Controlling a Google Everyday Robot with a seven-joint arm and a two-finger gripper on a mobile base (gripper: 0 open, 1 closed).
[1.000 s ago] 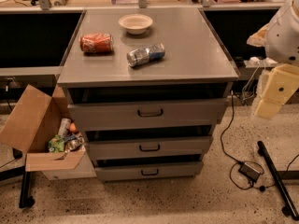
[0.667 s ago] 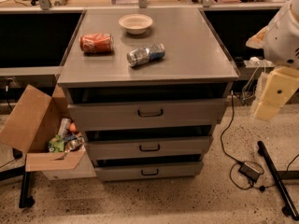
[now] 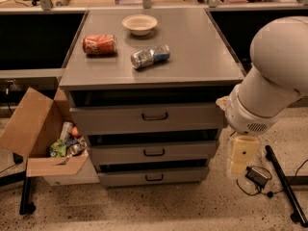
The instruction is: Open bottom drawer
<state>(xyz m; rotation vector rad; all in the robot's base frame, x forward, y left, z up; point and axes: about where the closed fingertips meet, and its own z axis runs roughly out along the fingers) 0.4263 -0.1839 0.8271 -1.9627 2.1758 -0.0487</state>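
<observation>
You see the bottom drawer [image 3: 120, 177] at the foot of the grey cabinet [image 3: 202, 57]. It is pushed in, with its small dark handle [image 3: 154, 177] in the middle. The gripper [image 3: 242, 156] hangs just to the right of the cabinet, apart from the drawer. You cannot tell whether it is open or closed.
</observation>
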